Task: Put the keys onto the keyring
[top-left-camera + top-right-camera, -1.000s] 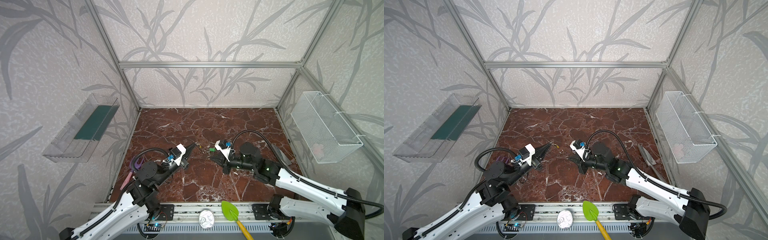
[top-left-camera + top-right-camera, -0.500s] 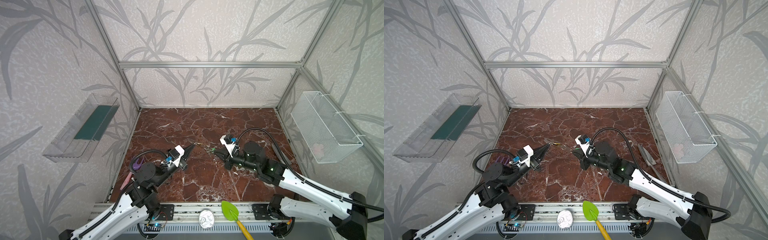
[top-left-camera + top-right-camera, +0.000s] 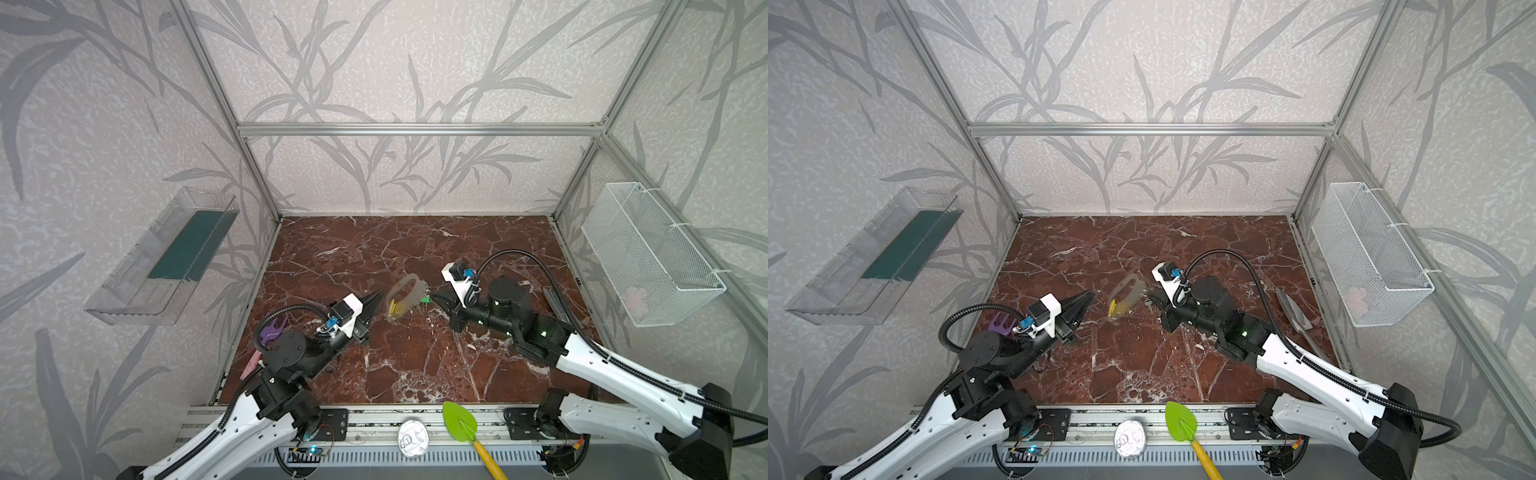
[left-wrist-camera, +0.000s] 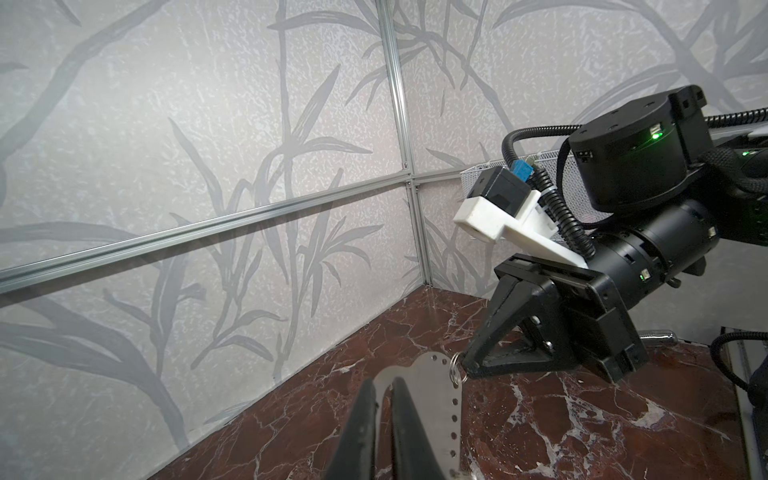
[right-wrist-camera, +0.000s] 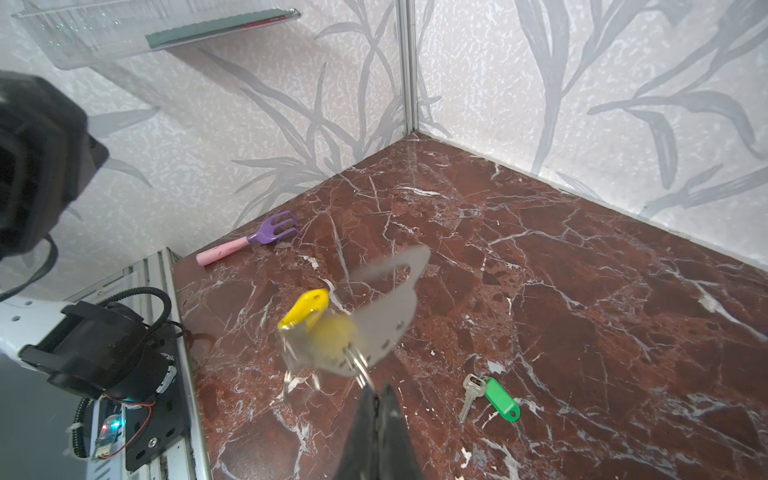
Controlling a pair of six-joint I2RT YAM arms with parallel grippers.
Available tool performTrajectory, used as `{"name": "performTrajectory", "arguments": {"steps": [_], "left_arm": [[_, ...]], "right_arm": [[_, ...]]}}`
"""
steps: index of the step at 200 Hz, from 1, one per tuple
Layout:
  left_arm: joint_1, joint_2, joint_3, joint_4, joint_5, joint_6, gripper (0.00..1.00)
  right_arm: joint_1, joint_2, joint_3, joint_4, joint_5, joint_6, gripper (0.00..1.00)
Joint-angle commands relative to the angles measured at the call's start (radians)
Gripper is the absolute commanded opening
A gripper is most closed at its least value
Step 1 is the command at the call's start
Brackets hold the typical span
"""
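The left arm point(image 3: 216, 436) and the right arm point(image 3: 615, 374) are built the same. Their long links have smooth white shells with small round screw holes. The joints are matt black round housings point(image 3: 505, 297), and small green lights point(image 4: 656, 134) shine on them. A black ribbed cable point(image 3: 515, 252) runs over each wrist. Each wrist also carries a white plastic bracket point(image 3: 353, 304) with a small black camera box and a blue plug point(image 3: 331, 322). The fingers point(image 4: 498, 328) are black, wedge-shaped and narrow to a point.
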Motion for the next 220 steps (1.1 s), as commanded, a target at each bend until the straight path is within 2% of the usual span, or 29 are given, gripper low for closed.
{"name": "performTrajectory", "arguments": {"steps": [1, 51, 130, 150, 190, 220], "left_arm": [[0.001, -0.008, -0.015, -0.008, -0.018, -0.013, 0.13], [0.001, 0.000, 0.007, -0.069, 0.007, -0.025, 0.14], [0.001, 0.151, 0.072, -0.142, 0.100, -0.036, 0.17], [0.000, 0.181, 0.082, -0.138, 0.161, -0.042, 0.17], [0.001, 0.243, 0.106, -0.133, 0.281, -0.059, 0.17], [0.000, 0.269, 0.110, -0.115, 0.315, -0.068, 0.19]], "right_arm": [[-0.027, 0.013, 0.037, 0.015, -0.001, -0.026, 0.00], [-0.049, 0.010, 0.011, 0.062, -0.044, -0.139, 0.00], [-0.080, -0.016, -0.059, 0.183, -0.329, -0.369, 0.00], [-0.079, -0.030, -0.073, 0.193, -0.387, -0.416, 0.00], [-0.079, -0.058, -0.081, 0.186, -0.426, -0.457, 0.00], [-0.079, -0.058, -0.074, 0.165, -0.438, -0.470, 0.00]]}}
